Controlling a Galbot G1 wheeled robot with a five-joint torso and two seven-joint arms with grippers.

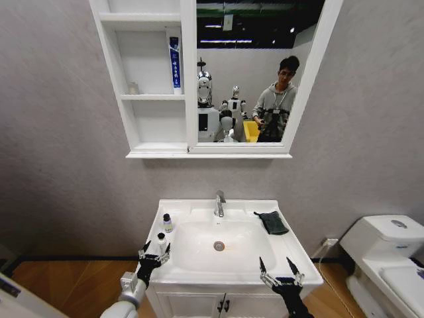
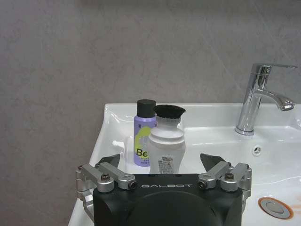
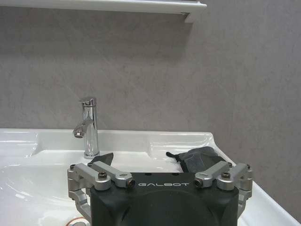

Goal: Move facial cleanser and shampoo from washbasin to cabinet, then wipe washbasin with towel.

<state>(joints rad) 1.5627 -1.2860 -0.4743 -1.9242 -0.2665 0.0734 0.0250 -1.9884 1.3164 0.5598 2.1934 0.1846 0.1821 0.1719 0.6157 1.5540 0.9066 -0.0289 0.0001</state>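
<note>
Two small bottles stand on the washbasin's left rim: a white one with a black cap and, behind it, a purple one with a black cap. Their labels do not show which is the facial cleanser and which the shampoo. My left gripper is open just in front of the white bottle, not touching it. The dark towel lies folded on the right rim. Over the front right rim my right gripper hangs open, holding nothing. The cabinet is on the wall above.
A chrome tap rises at the back of the basin. A blue and white tube stands in the cabinet's middle niche beside the mirror. A white toilet is at the right. The vanity doors are below.
</note>
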